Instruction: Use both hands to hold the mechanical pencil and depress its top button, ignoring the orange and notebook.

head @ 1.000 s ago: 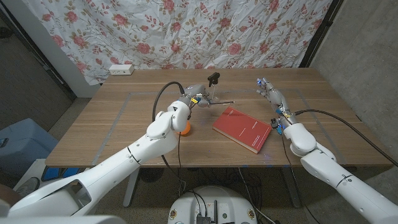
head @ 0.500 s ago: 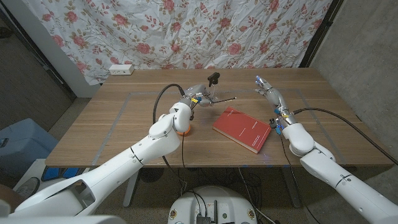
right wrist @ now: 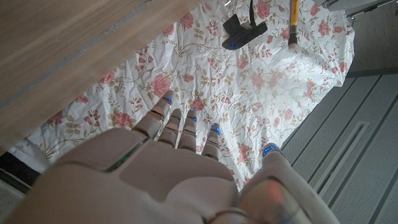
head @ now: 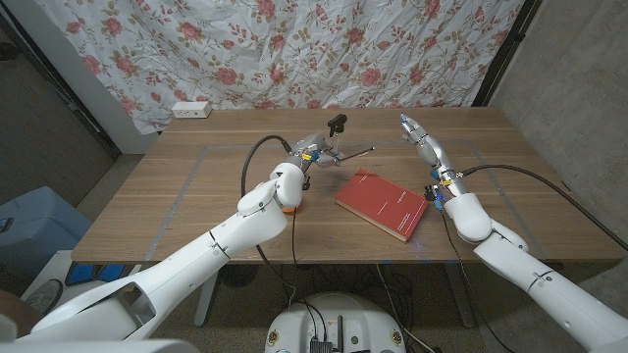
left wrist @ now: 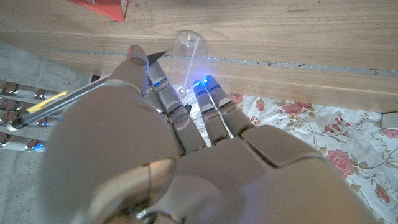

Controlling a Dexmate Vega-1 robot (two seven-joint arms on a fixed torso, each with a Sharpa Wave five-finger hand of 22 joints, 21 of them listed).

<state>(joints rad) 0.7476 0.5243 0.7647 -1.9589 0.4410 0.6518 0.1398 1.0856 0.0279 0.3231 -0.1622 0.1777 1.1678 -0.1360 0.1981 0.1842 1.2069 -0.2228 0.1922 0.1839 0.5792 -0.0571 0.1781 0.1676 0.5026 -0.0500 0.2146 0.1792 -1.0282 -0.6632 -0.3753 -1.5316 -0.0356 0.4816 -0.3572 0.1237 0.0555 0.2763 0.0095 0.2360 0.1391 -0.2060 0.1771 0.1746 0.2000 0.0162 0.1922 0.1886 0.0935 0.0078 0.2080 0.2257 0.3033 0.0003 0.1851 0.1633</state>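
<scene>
My left hand (head: 310, 153) is raised above the middle of the table and pinches the mechanical pencil (head: 353, 154), a thin silver rod lying almost level with its free end pointing toward my right hand. In the left wrist view the pencil (left wrist: 62, 99) shows a yellow band and runs between my thumb and fingers. My right hand (head: 420, 140) hovers to the right of the pencil's free end, fingers stretched out and apart, holding nothing. A small gap separates it from the pencil. The right wrist view catches the pencil (right wrist: 293, 15) far off.
A red notebook (head: 383, 203) lies in front of the pencil. The orange (head: 290, 204) sits left of it, half hidden by my left arm. Behind my left hand stands a small black object (head: 338, 123). A white power strip (head: 190, 110) lies at the back left.
My left hand has lifted the pencil a little, its free end rising toward the right. My right hand has drifted slightly up and toward the pencil.
</scene>
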